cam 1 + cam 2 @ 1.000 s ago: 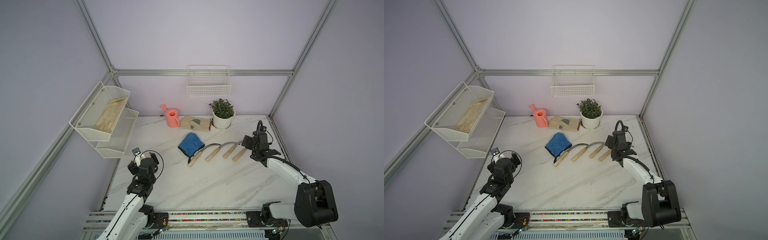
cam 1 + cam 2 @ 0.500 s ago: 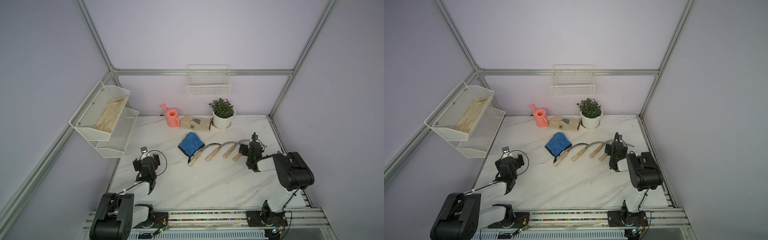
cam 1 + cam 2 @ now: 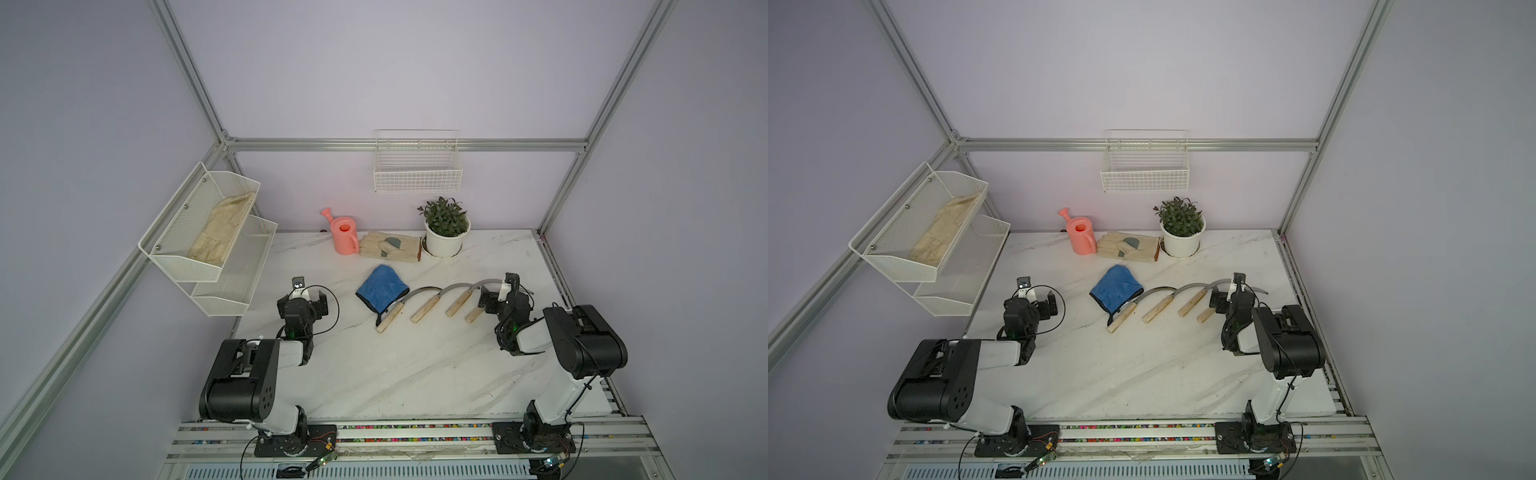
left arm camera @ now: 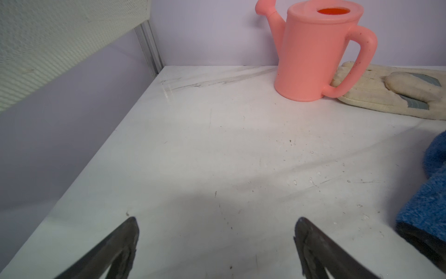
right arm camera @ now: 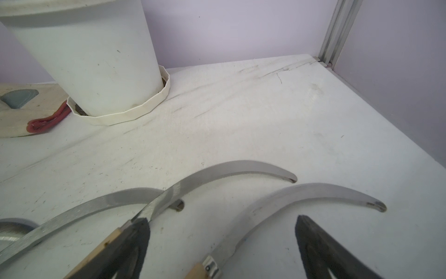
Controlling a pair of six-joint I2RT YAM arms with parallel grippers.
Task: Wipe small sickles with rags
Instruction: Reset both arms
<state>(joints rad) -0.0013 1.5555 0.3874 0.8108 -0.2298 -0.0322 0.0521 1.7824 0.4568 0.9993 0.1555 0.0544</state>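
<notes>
Two arms lie low over the white marble worktop [image 3: 395,374]. The left pincer [image 4: 217,225] has its jaws spread wide, with only bare surface between them. The right pincer [image 5: 220,218] is spread just as wide and grips nothing. The closest of the four small sickles [image 3: 424,309] lies between its fingers, and one finger [image 5: 135,241] crosses above the next handle; whether it touches, I cannot tell. The four lie in one row running from the right pincer toward the left one, pale handles nearest the arm bases, two of the blades crossing.

At the row's end farthest from the right pincer, one blue rag [image 3: 382,286] touches the last sickle, ahead and to the right of the left pincer.

Farther ahead of the left pincer stands one pink watering can [image 3: 345,235], with beige work gloves [image 3: 390,247] just beside it. One potted plant [image 3: 444,232] stands beyond the right pincer.

On the walls hang one wire basket [image 3: 417,174] and one two-tier mesh rack [image 3: 183,257], which has one beige glove [image 3: 220,228] in its upper tier.
</notes>
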